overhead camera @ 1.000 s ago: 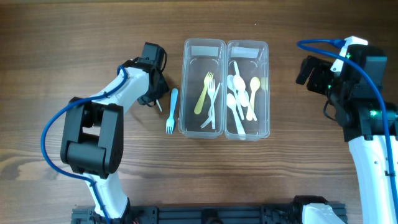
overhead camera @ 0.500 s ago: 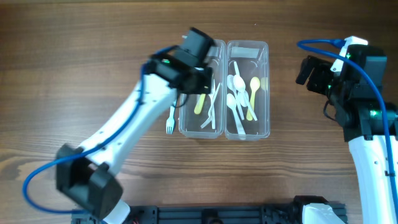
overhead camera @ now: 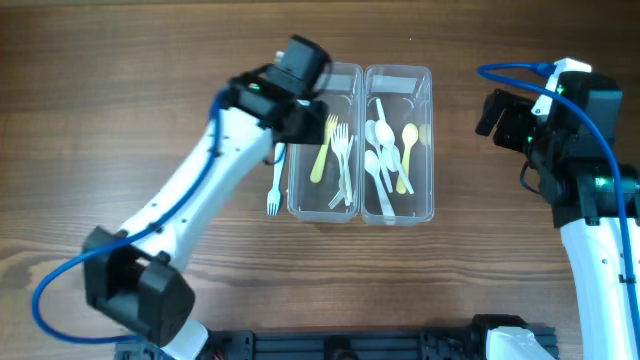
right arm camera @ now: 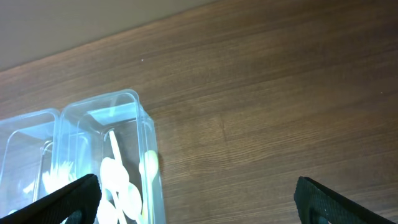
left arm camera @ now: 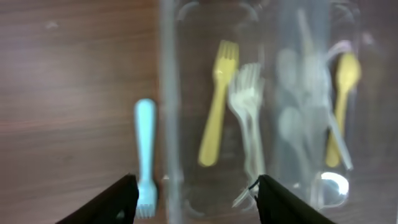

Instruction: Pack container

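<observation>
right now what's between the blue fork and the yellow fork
A wall of the clear container, between blue fork and yellow fork, in left wrist view.

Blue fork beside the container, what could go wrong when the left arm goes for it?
The blue fork lies close along the container wall, so a finger could hit and shove it. The open left gripper spans that wall; lowering from here could land on the rim instead of the table.

The brown wooden bench (overhead camera: pixel 120 120) carries a clear fork box (overhead camera: pixel 340 80) and a clear spoon box (overhead camera: pixel 398 80) side by side near the middle of its far edge, with a blue fork (overhead camera: pixel 274 185) lying flat just beside the fork box, toward the left edge.
</observation>
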Tool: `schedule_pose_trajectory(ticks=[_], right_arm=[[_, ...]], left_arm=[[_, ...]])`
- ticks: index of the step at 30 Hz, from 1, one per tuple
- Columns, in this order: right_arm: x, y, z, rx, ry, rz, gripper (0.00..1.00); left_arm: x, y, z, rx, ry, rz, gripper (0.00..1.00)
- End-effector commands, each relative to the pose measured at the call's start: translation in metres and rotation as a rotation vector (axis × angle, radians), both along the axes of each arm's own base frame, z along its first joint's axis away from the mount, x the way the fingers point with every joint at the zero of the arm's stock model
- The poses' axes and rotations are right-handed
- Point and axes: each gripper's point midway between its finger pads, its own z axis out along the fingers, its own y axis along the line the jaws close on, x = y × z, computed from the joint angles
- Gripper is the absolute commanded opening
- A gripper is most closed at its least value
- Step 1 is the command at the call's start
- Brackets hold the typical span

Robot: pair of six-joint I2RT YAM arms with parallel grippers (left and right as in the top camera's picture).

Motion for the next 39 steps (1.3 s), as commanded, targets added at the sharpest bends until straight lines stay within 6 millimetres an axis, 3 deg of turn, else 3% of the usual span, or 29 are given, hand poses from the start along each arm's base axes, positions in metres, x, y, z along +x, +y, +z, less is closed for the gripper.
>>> schedule_pose_trajectory(ticks=[1, 2, 3, 7, 10, 11, 18, 24, 27, 29, 31, 36, 39], right_arm=[[0.002, 0.002, 0.003, 0.004, -0.007, 0.015, 1.0], [0.002, 0.002, 0.003, 0.004, -0.007, 0.015, 1.0], [0.002, 0.002, 0.003, 0.004, -0.007, 0.015, 1.0], [0.002, 0.002, 0.003, 0.004, -0.007, 0.015, 1.0], [0.002, 0.002, 0.003, 0.004, -0.007, 0.015, 1.0], [0.002, 0.002, 0.003, 0.004, -0.007, 0.015, 1.0], [0.002, 0.002, 0.003, 0.003, -0.006, 0.015, 1.0], [0.002, 0.002, 0.003, 0.004, -0.007, 0.015, 1.0], [0.002, 0.002, 0.003, 0.004, -0.007, 0.015, 1.0], [0.002, 0.002, 0.003, 0.004, -0.007, 0.015, 1.0], [0.002, 0.002, 0.003, 0.004, -0.007, 0.015, 1.0], [0.002, 0.002, 0.003, 0.004, -0.007, 0.015, 1.0], [0.002, 0.002, 0.003, 0.004, -0.007, 0.015, 1.0]], left_arm=[[0.015, 0.056, -0.008, 0.073, 0.017, 0.121, 0.6], [0.015, 0.065, -0.019, 0.091, 0.041, 0.122, 0.56], [0.011, 0.078, -0.055, 0.132, 0.122, 0.075, 0.49], [-0.003, 0.077, -0.12, 0.157, 0.253, -0.004, 0.43], [-0.008, 0.072, -0.148, 0.147, 0.318, -0.034, 0.43], [-0.011, 0.061, -0.154, 0.099, 0.341, -0.094, 0.43], [-0.018, 0.038, -0.166, 0.072, 0.343, -0.216, 0.51], [-0.035, 0.043, -0.194, 0.074, 0.36, -0.202, 0.53], [-0.038, 0.045, -0.196, 0.072, 0.37, -0.179, 0.46], [-0.038, 0.044, -0.196, 0.068, 0.371, -0.158, 0.35], [-0.038, 0.045, -0.196, 0.068, 0.373, -0.156, 0.35], [-0.038, 0.045, -0.196, 0.067, 0.374, -0.148, 0.09], [-0.037, 0.048, -0.19, 0.068, 0.368, -0.1, 0.11]])
